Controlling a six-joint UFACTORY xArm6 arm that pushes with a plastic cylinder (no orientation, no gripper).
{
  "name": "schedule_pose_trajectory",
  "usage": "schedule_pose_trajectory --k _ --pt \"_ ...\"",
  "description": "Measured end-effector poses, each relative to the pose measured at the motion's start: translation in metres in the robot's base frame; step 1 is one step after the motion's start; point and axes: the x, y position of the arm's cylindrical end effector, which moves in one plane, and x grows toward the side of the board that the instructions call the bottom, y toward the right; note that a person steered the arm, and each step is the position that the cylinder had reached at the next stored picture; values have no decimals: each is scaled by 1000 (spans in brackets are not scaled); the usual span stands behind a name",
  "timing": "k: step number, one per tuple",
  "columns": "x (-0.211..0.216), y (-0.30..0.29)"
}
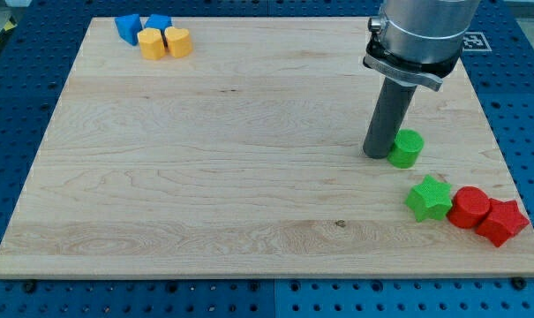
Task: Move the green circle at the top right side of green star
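Table (205,177): light wooden board, grain running across the view, set on a blue perforated base (19,106).

Arm: grey cylindrical housing (421,31) enters from the view's top right and ends in a straight dark rod. No pincer is fitted, so there is nothing to stand apart or together. My tip (378,155) rests on the board at the view's right, touching or just beside the left flank of the green circle.

Green circle (407,148): short upright cylinder, at the view's right side of the board, immediately right of my tip. It stands above the green star and slightly to its left, near it but apart.

Green star (430,198): lower right of the board, touching or just beside the red cylinder on its right.

Red cylinder (469,208): between the green star and the red star.

Red star (502,222): near the board's lower right corner, against the red cylinder.

Top left cluster, well apart from the rest: two blue blocks (129,27) (159,23), shapes unclear, at the back; a yellow block, roughly hexagonal (150,42), and a yellow heart-like block (178,41) in front of them, all packed close together.
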Motion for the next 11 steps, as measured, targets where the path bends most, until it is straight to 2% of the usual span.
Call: schedule_pose_trajectory --k 1,3,7,8,11 --pt "-26 3" --pt "1 29" --pt "7 38" --pt "-4 41" --pt "18 55"
